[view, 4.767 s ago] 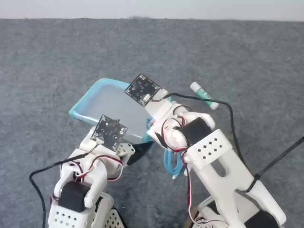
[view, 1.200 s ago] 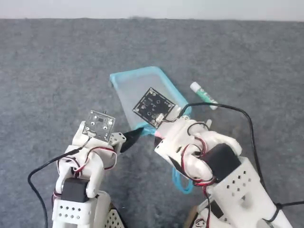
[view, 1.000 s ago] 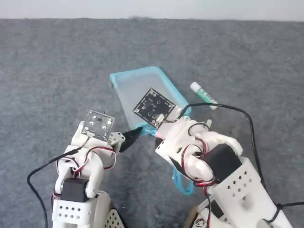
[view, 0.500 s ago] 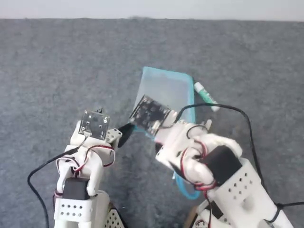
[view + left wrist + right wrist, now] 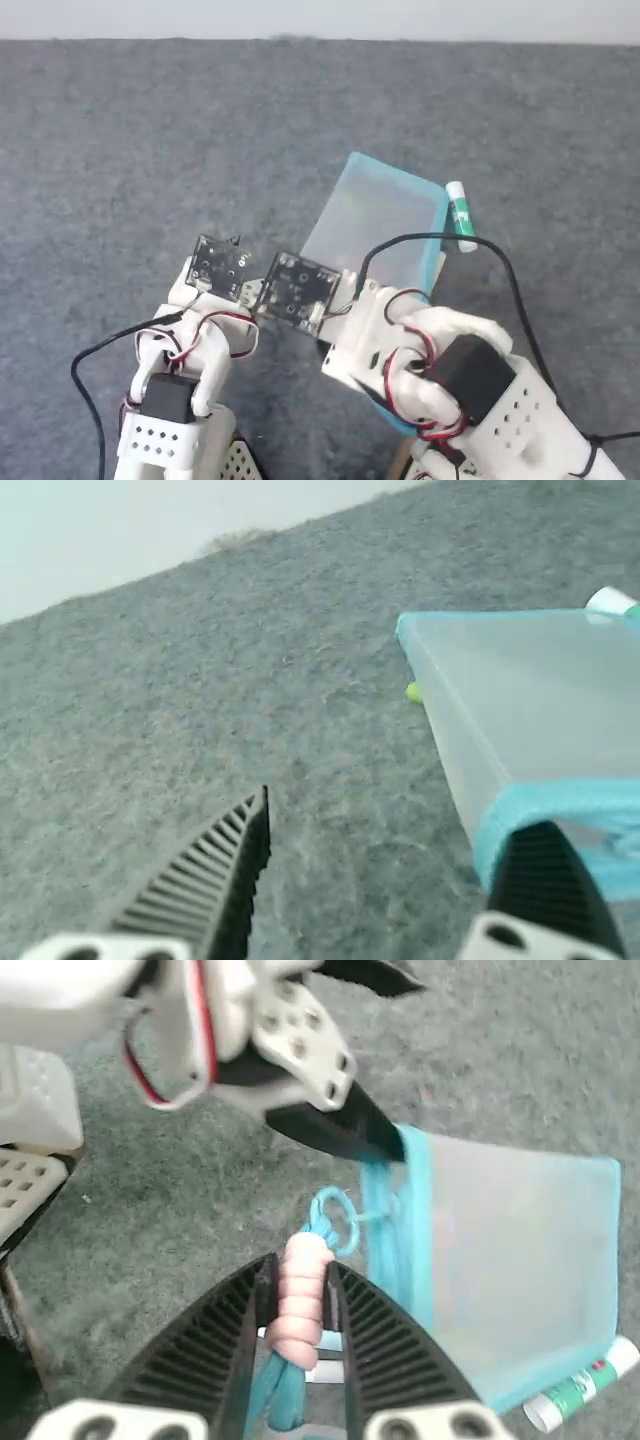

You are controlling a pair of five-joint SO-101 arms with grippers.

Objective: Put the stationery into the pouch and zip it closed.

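The translucent pouch (image 5: 385, 215) with teal edging lies mid-table, its far corner touching a white and green glue stick (image 5: 461, 216). My right gripper (image 5: 300, 1266) is shut on the pink knot (image 5: 298, 1310) of the teal zipper cord, just off the pouch's (image 5: 510, 1260) near end. The glue stick (image 5: 585, 1385) lies along the pouch's right side. My left gripper (image 5: 400, 815) is open, and one finger (image 5: 545, 875) rests at the teal edge of the pouch (image 5: 540, 700). That black finger (image 5: 340, 1125) also meets the pouch's corner in the right wrist view.
Grey carpet-like cloth (image 5: 150, 130) covers the table, with bare room left of and beyond the pouch. A pale wall (image 5: 320, 18) borders the far edge. Both arm bases (image 5: 170, 430) crowd the near edge, and a black cable (image 5: 520, 290) loops over the right arm.
The pouch has swung to the right and now touches the glue stick, which has turned. The right gripper pulled the cord toward the near side. The left arm shifted slightly.
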